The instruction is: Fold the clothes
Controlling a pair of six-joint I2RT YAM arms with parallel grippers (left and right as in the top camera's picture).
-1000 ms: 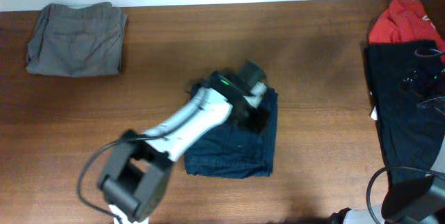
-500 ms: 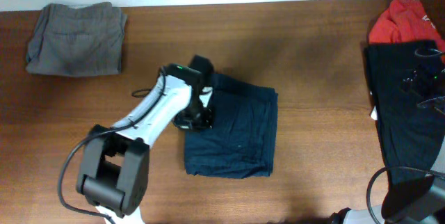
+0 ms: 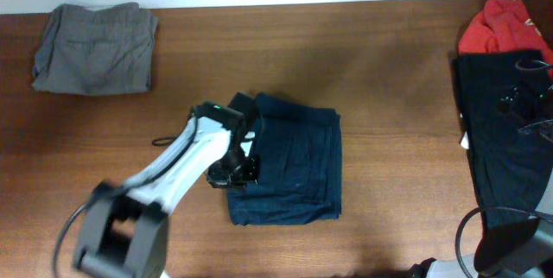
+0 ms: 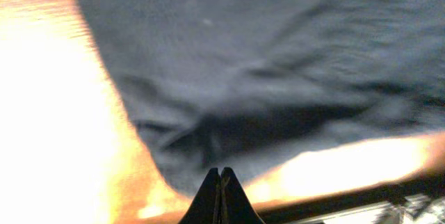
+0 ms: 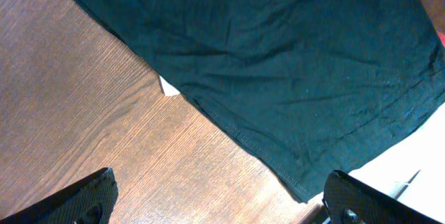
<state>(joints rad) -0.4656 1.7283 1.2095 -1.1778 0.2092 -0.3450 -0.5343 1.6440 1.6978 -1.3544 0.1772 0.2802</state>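
Navy-blue cloth, the trouser-like piece [image 3: 294,161], lies about midway between the left and right edges of the tabletop [image 3: 397,62], nearer the near edge than the far, and is already folded into a compact rectangle; its outline is roughly square, with the near edge slightly uneven. In the wrist view the left gripper [image 4: 220,182] is clenched, its tips meeting with no cloth between them; overhead it sits at the left edge of the navy piece, whether touching or just above cannot be told. The right gripper [image 5: 219,182] is released, jaws spread wide, above the hem of the long black garment [image 3: 501,148], which lies unfolded along the right edge; a small white tag [image 5: 169,86] shows beside that hem. The red top [image 3: 499,28] lies bunched at the far right corner; the grey trousers [image 3: 93,38] lie folded at the far left corner. Judgement: the navy fold is at the finishing stage, a pressing or squaring of its left edge; the next move likely calls for lifting the left gripper clear, then moving it to the far left part of the same navy piece.
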